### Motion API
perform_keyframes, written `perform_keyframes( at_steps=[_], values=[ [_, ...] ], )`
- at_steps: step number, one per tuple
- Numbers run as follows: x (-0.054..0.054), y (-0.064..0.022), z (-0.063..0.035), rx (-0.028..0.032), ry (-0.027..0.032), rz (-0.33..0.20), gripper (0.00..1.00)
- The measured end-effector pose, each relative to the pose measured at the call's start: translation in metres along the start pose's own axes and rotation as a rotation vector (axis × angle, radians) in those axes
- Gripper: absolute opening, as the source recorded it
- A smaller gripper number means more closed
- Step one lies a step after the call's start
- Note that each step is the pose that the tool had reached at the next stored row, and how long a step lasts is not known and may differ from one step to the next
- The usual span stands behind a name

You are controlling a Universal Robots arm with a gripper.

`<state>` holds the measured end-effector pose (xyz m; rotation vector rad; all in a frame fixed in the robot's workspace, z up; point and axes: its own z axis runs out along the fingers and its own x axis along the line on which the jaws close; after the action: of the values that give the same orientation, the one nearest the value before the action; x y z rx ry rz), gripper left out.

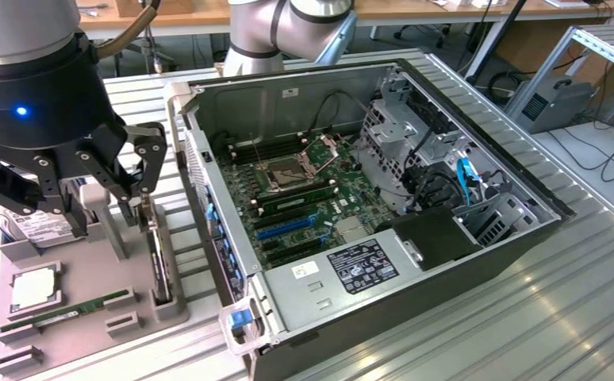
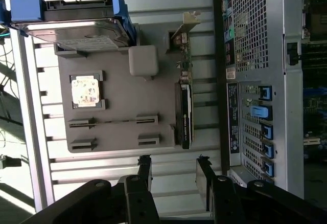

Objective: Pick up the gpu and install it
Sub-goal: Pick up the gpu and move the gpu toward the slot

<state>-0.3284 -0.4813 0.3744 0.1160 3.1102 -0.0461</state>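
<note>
Jaws on the gripper [image 2: 174, 165] are part open and empty, hovering over the gpu [image 2: 185, 116]. The card stands on edge in the grey holder tray [image 2: 122, 70], on the side nearest the PC case [image 2: 255, 55]. I reckon an off-centre descent could tip the thin card or clip the case. The tray also holds a hard drive [image 2: 76, 27], CPU [image 2: 85, 90] and memory stick [image 1: 63, 311].

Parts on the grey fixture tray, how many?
4: silver hard drive at one end, square CPU next, slim green memory stick beyond, black gpu card upright along one side.
</note>
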Motion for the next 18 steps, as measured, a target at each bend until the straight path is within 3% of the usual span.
perform_keyframes(
  at_steps=[18],
  values=[
    [-0.0082, 0.0006, 0.001, 0.0001, 0.0, 0.0, 0.48]
  ],
)
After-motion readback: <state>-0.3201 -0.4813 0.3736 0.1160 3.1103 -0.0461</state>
